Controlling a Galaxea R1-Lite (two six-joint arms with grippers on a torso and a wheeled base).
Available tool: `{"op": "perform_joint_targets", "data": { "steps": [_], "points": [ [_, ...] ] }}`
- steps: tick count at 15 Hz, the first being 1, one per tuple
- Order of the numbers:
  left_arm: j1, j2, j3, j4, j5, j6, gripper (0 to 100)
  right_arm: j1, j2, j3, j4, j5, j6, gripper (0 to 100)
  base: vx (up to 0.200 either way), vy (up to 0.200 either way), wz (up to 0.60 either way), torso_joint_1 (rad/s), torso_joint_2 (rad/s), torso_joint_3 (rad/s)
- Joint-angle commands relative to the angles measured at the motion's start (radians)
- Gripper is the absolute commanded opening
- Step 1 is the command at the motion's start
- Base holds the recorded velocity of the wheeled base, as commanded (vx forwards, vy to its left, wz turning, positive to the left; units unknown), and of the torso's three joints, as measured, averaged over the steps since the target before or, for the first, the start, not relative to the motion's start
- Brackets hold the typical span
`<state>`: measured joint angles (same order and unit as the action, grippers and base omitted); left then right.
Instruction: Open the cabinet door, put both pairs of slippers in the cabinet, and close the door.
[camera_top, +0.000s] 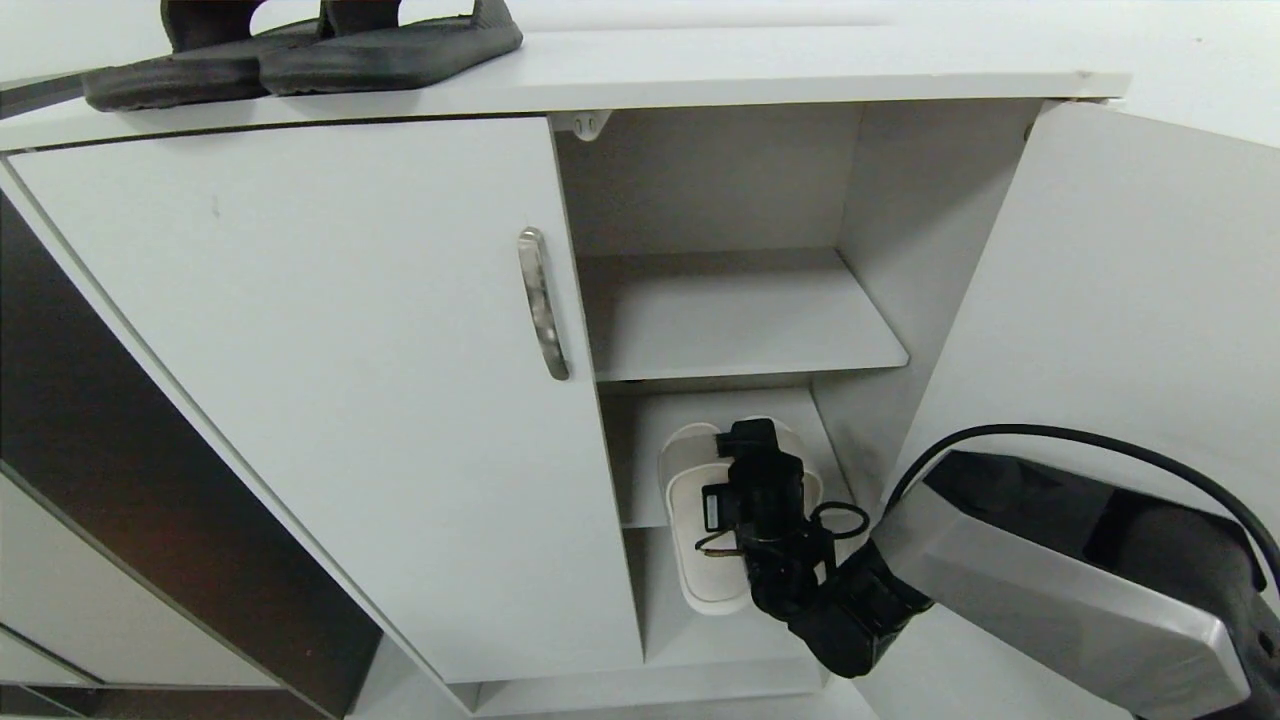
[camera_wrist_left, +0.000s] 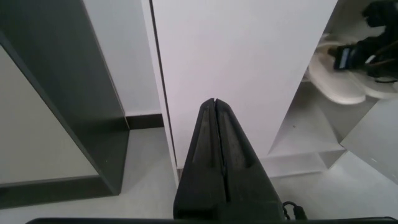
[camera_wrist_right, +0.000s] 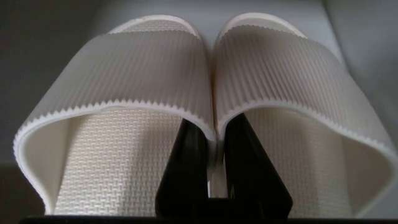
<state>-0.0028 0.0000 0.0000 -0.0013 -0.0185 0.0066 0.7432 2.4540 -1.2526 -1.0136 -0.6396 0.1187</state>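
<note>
Right fingers (camera_wrist_right: 186, 163) pinch the white slippers (camera_wrist_right: 124, 81) inside the cabinet (camera_top: 280, 380); left fingers (camera_wrist_left: 204, 146) closed together, empty

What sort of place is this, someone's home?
Probably a home-style entryway, or a mock-up of one: a white shelved shoe cabinet, dark slippers on its top, and white slippers held at a lower shelf by the right end effector.

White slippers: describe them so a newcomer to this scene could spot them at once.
Find the white cabinet, its right door open. In the open side, at the second shelf down, the white slippers lie side by side with the right hand pinching their straps. Their pale colour sets them apart from the dark slippers on the cabinet's top.
</note>
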Motion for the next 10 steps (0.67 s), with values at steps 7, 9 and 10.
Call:
{"op": "perform_joint_targets", "data": {
  "steps": [7, 9, 10],
  "points": [
    [0.000, 0.002, 0.000, 0.000, 0.000, -0.005, 0, -0.061, 0.122, -0.306, 0.153, 0.000, -0.005, 0, 0.000, 0.000, 0.00, 0.000, 0.00, 0.000],
    [0.000, 0.002, 0.000, 0.000, 0.000, -0.005, 0, -0.076, 0.160, -0.393, 0.168, 0.000, -0.044, 0, 0.000, 0.000, 0.00, 0.000, 0.00, 0.000],
    [0.000, 0.002, 0.000, 0.000, 0.000, -0.005, 0, -0.081, 0.172, -0.419, 0.181, 0.000, -0.048, 0, 0.000, 0.000, 0.00, 0.000, 0.00, 0.000]
  ]
}}
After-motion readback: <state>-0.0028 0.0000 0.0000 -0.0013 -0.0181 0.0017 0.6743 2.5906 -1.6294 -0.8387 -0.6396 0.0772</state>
